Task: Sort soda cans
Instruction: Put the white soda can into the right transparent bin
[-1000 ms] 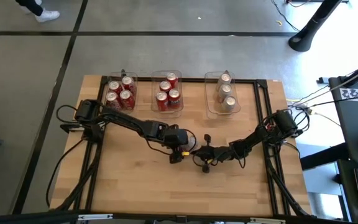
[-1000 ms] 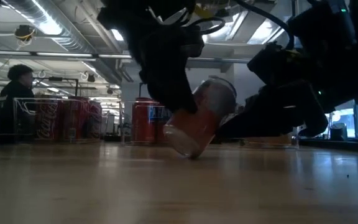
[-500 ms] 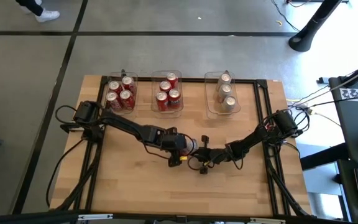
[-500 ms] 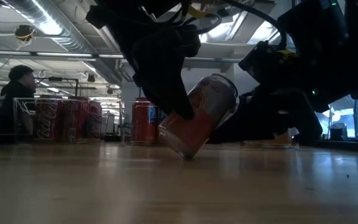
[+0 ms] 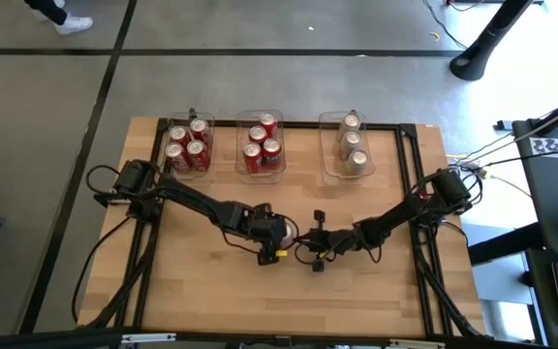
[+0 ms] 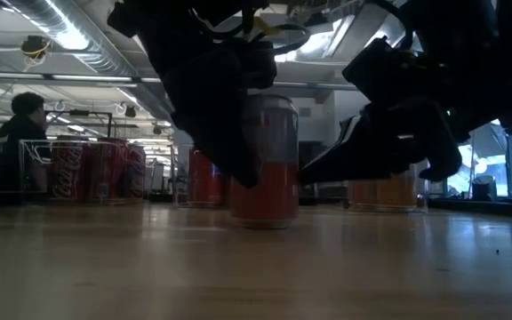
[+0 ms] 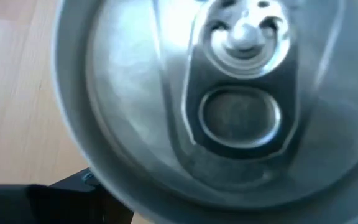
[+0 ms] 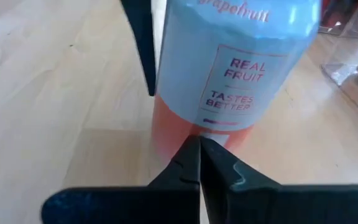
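Note:
One soda can (image 5: 281, 230), pale above and orange below, stands upright on its base on the wood table, in the middle toward the near side. My left gripper (image 5: 272, 238) is above it, pointing down and shut on it. The left wrist view is filled by the can's silver top (image 7: 229, 93). My right gripper (image 8: 199, 155) is shut, low on the table's right side of the can (image 8: 235, 68), with its tips at the can's orange lower wall. The other soda cans stand in three bins at the far edge. My left gripper holds the soda can from above, pointing down. One finger (image 6: 225, 133) runs down the can's side wall (image 6: 256, 133), and the same finger (image 8: 142, 43) shows in the right wrist view; the other is hidden behind the can. The can stands upright with its base (image 6: 263, 218) on the table. My right gripper's shut tips are at the can's lower wall (image 8: 191, 127), coming level from the table's right; I cannot tell whether they touch it.
Three clear bins line the far edge: the left bin (image 5: 174, 165) and the middle bin (image 5: 241, 167) hold several red cans, the right bin (image 5: 329, 173) three silver ones. Bare wood lies along the near half. A person (image 6: 20, 133) stands in the room beyond.
The soda can was tilted on its lower edge in my left gripper's hold. It has been tipped upright and now stands flat on its base. My left gripper has turned with it, from slanting to pointing down, and shifted slightly toward the table's left and near edge.

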`<action>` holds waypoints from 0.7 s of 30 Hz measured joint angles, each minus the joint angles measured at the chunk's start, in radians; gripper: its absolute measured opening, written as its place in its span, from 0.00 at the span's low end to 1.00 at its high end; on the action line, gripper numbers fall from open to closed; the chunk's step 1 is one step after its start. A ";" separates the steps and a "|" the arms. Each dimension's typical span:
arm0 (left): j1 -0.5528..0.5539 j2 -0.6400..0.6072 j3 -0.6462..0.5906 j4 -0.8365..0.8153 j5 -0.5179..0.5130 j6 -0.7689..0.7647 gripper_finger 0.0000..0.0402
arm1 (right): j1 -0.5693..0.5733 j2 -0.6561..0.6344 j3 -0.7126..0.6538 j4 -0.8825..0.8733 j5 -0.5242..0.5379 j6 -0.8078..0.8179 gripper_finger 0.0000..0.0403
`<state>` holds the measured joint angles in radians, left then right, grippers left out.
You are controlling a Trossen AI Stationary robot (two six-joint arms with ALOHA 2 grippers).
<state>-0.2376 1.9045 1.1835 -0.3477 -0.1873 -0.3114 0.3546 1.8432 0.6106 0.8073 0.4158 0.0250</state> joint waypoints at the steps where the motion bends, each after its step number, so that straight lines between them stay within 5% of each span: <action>1: -0.001 0.000 0.000 -0.002 -0.001 -0.002 0.75 | 0.000 -0.008 0.000 -0.010 0.002 -0.004 0.00; 10: -0.006 -0.011 0.000 0.008 -0.016 -0.010 0.75 | -0.002 -0.022 0.000 -0.030 -0.002 0.000 0.00; 21: -0.007 -0.166 -0.002 -0.063 -0.047 -0.014 0.75 | -0.003 -0.140 0.004 -0.091 -0.034 0.032 0.00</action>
<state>-0.2441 1.7380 1.1816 -0.4104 -0.2344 -0.3252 0.3511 1.7034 0.6147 0.7168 0.3815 0.0566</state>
